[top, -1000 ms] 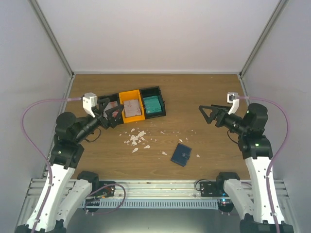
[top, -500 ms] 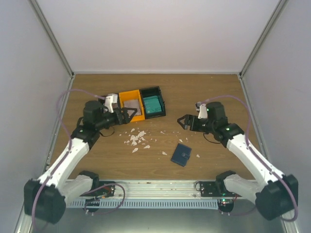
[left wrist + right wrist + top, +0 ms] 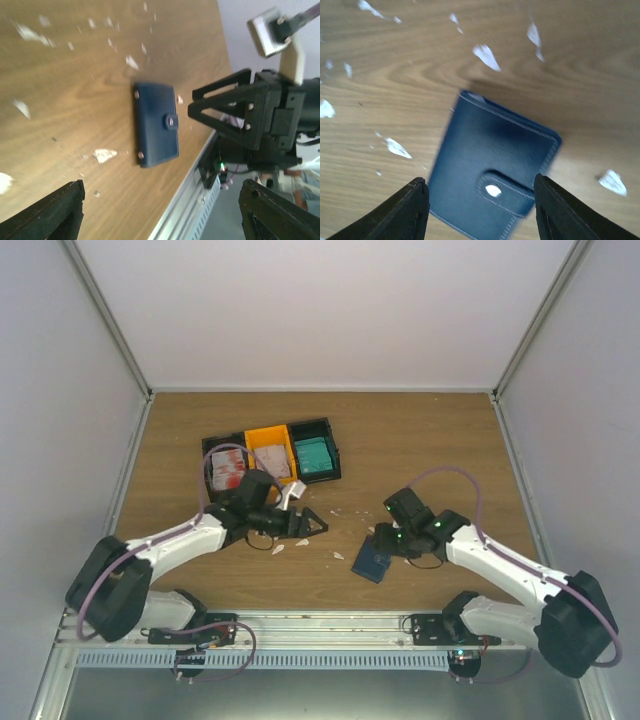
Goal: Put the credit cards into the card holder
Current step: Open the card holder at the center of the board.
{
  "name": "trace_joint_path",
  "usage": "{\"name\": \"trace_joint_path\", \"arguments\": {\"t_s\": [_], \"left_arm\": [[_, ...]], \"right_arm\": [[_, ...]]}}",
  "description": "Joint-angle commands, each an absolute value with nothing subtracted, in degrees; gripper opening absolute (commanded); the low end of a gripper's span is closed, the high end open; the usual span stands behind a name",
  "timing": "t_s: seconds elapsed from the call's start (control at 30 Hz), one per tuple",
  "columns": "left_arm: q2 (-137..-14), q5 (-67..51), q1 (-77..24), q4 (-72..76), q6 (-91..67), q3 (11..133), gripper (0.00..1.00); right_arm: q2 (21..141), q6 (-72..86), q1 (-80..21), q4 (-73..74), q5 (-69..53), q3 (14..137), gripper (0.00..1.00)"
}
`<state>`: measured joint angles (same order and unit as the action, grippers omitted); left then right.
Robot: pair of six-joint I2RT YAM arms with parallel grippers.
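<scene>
Right gripper (image 3: 479,186) now above card holder (image 3: 490,147)

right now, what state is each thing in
navy-blue folding card holder, shut and snapped, flat on the wooden table
left hand, open, empty
right hand, open, empty, over the card holder
thin rectangular credit cards, in the black and orange plastic bins
</scene>
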<state>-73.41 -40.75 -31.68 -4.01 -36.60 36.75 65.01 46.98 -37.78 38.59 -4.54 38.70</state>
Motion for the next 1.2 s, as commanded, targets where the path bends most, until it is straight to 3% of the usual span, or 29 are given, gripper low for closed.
{"name": "trace_joint_path", "arguments": {"t_s": [0.0,0.1,0.4,0.67,0.9,1.17], "left_arm": [[-79.90,-44.03,-37.68,-0.14,-39.05,37.79,0.85],[-84.28,-43.61,-41.52,-0.17,-39.77,39.35,0.84],[-94.29,-41.46,-44.92,0.68,-41.18,42.71,0.61],[-96.70,-35.84,-44.83,-3.13,-41.21,44.95,0.52],[-96.33,-24.89,-44.43,-8.70,-42.19,46.65,0.50],[-99.07,-27.00,-42.90,-8.69,-47.03,48.18,0.50]], "right_arm": [[59.81,54.26,-38.83,43.78,-3.50,33.95,0.57],[57.64,56.25,-38.81,40.79,-7.78,29.26,0.54],[60.67,57.79,-38.82,25.47,-15.41,21.99,0.32],[68.65,49.60,-38.14,20.98,-14.28,25.55,0.28],[77.62,39.44,-37.62,20.14,-14.65,32.07,0.24],[82.82,36.04,-37.62,16.26,-19.94,34.66,0.24]]}}
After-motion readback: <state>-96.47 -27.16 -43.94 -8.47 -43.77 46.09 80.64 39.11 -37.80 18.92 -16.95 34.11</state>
